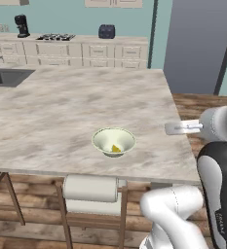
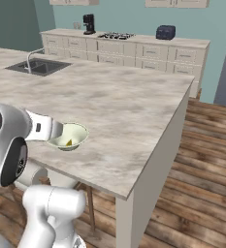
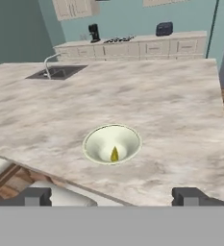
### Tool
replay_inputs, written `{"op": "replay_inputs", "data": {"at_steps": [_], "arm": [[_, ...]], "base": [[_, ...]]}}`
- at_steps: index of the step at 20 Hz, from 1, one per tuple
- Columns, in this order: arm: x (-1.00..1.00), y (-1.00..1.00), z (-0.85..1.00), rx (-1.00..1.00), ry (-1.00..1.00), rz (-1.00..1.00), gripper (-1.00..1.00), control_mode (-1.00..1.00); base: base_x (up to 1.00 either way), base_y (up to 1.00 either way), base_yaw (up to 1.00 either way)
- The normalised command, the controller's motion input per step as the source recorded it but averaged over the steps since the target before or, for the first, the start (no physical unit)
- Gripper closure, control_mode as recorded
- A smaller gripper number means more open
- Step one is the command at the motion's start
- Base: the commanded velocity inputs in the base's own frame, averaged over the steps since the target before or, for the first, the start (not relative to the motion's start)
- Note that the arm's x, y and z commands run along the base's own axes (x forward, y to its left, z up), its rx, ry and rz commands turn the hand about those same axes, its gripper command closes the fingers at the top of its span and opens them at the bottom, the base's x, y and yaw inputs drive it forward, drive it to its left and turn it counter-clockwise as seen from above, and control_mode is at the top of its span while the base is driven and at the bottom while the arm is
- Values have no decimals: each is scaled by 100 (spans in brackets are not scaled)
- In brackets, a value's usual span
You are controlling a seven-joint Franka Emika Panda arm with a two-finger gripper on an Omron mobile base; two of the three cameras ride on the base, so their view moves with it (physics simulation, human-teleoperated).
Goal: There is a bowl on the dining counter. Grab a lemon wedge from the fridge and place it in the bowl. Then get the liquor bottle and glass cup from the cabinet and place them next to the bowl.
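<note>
The pale cream-green bowl stands near the front edge of the dining counter. The yellow lemon wedge lies inside it, also seen in the hand view as the lemon wedge in the bowl. My gripper hovers above and in front of the bowl, jaws wide apart, nothing between the fingertips. In the right base view my hand covers the left rim of the bowl. A grey panel stands at the back right. The liquor bottle and glass cup are out of view.
A sink with faucet is set in the counter's far left. Along the back wall stand a coffee machine, a stovetop and a dark toaster. A cushioned stool sits under the counter's front edge. Wall cabinets hang above.
</note>
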Motion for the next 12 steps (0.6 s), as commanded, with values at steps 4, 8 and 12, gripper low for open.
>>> {"op": "replay_inputs", "data": {"at_steps": [4, 8, 12], "arm": [[0, 0, 0, 0, 0, 0, -100, 100], [0, 0, 0, 0, 0, 0, -100, 100], [0, 0, 0, 0, 0, 0, -100, 100]], "base": [[-34, 0, -41], [-18, 1, -61], [-21, 0, -69]]}}
